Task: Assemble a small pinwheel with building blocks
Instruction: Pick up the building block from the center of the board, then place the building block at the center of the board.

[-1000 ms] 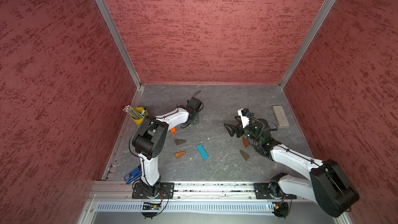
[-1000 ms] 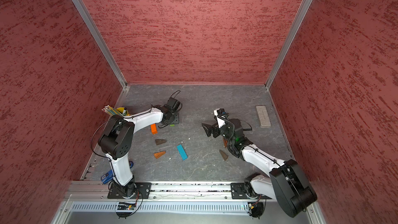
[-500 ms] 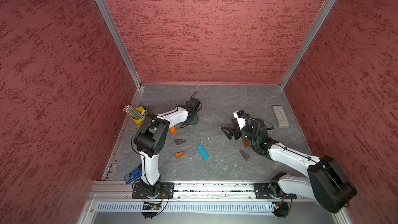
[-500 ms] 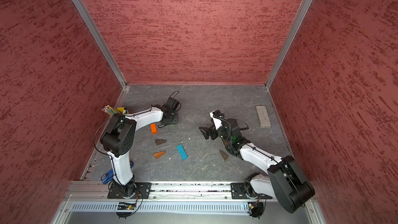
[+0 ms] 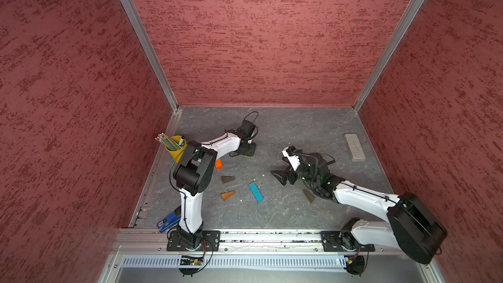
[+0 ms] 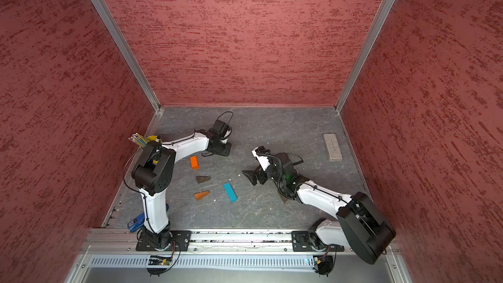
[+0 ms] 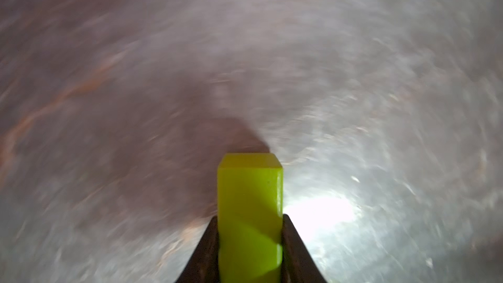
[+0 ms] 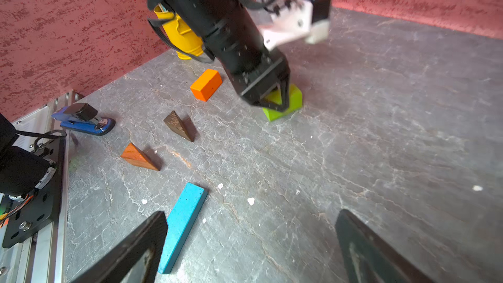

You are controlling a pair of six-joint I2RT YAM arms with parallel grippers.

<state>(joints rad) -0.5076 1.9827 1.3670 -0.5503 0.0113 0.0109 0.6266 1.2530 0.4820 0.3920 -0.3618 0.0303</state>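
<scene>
The worktop [image 8: 381, 132] looks like matt, veined grey stone. The lime-green block [image 7: 249, 213] wears smooth, glossy paint; the dark wedge [image 8: 179, 126] shows bare wood grain; the blue bar [image 8: 185, 219] is matt, slightly rough.

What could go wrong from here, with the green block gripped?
The left fingers pinch the green block with much of it jutting past them, so it may pivot or slip in transit. The open right fingers hang near the blue bar and could knock it askew.

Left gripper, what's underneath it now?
The lime-green block, clamped between the left gripper's jaws. The gripper hides much of its top; whether it touches the grey table is unclear.
</scene>
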